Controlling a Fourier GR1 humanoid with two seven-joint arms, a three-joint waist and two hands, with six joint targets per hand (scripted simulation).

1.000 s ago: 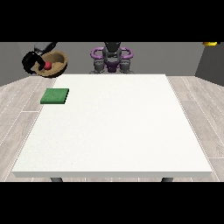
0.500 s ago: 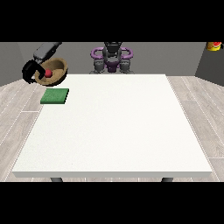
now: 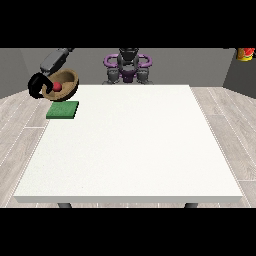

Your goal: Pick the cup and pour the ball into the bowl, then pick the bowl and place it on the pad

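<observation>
**Operator:** State the current position of the bowl (image 3: 64, 85).

**Technician:** The bowl is held in the air at the far corner of the table (image 3: 130, 145) on the view's left, just beyond the green pad (image 3: 63, 110). The hand at the view's left (image 3: 39, 86) has its fingers curled round the bowl's left rim. A red ball (image 3: 57, 86) lies inside the bowl. The other hand is not in view.

**Operator:** Orientation?

**Technician:** The bowl is round, so it has no long axis. Its mouth is tilted toward the view's left rather than facing straight up.

**Operator:** Procedure for the step in hand?

**Technician:** In my judgement, placement on the pad is pending. Level the mouth first so the ball stays in. Bring the bowl over the pad's centre, lower until the base sits flat, then release.
</observation>
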